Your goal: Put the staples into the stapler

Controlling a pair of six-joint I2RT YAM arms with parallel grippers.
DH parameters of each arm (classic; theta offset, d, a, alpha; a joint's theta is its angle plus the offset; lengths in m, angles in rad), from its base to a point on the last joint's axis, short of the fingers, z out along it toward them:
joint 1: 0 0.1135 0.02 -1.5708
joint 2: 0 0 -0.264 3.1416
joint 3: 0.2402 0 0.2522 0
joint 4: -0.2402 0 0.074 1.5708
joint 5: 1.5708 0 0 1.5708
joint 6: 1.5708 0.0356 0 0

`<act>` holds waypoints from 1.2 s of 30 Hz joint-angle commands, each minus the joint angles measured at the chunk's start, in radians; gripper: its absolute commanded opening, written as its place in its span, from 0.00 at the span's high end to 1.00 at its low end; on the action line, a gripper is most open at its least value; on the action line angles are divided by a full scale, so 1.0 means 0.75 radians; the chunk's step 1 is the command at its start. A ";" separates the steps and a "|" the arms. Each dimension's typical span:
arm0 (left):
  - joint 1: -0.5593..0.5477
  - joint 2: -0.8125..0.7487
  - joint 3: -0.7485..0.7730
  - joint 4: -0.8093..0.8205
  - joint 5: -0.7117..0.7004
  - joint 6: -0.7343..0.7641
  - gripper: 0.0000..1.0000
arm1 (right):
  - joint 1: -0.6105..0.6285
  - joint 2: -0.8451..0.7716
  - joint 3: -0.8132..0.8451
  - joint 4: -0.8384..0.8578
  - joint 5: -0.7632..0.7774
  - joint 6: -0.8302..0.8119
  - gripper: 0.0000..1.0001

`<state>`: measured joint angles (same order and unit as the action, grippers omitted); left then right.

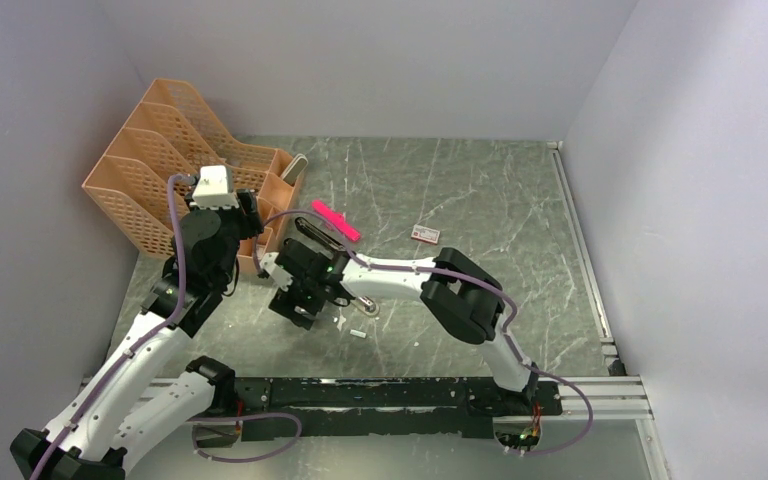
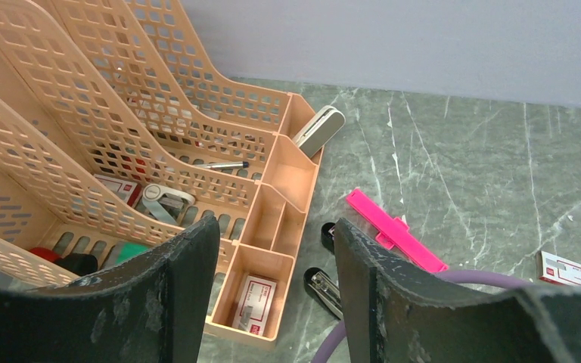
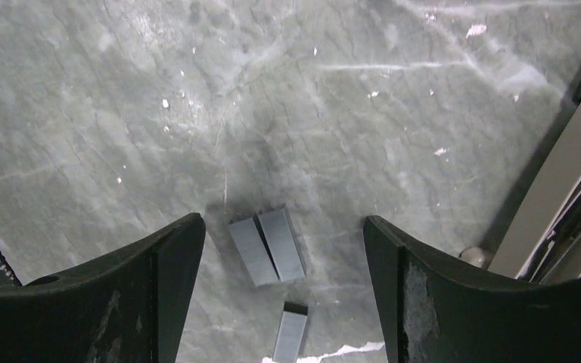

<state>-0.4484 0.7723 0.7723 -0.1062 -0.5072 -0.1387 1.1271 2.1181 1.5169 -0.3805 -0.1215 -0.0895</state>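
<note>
While the right pincer [image 3: 281, 223] is hanging released over the grey tabletop [image 3: 121, 113], the staples [image 3: 267, 246] are lying on it below the gap between its wide-spread jaws. Two strips are touching side by side, and a third is sitting just beside them. The left pincer [image 2: 276, 227] is hovering released above the orange organizer [image 2: 287, 174], gripping nothing. The stapler [image 2: 322, 289] is lying on the tabletop between that organizer and a pink piece [image 2: 393, 231], partly hidden behind a finger.

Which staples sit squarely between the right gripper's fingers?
The touching side-by-side pair of staples; the lone strip lies apart, lower in the right wrist view.
</note>
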 commanded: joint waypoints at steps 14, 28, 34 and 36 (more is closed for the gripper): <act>0.013 -0.005 0.036 -0.006 0.021 0.003 0.38 | -0.003 0.088 0.064 0.001 0.142 0.054 0.21; 0.015 -0.005 0.036 -0.008 0.024 0.003 0.38 | -0.004 0.020 -0.020 -0.049 0.133 0.015 0.22; 0.015 -0.005 0.037 -0.008 0.023 0.003 0.38 | -0.009 -0.010 -0.057 -0.055 0.139 0.014 0.22; 0.015 -0.005 0.037 -0.010 0.023 0.003 0.38 | -0.012 -0.019 -0.066 -0.056 0.136 0.015 0.22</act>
<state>-0.4484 0.7723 0.7723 -0.1093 -0.5026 -0.1387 1.1263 2.1189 1.5043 -0.3569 -0.0360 -0.0620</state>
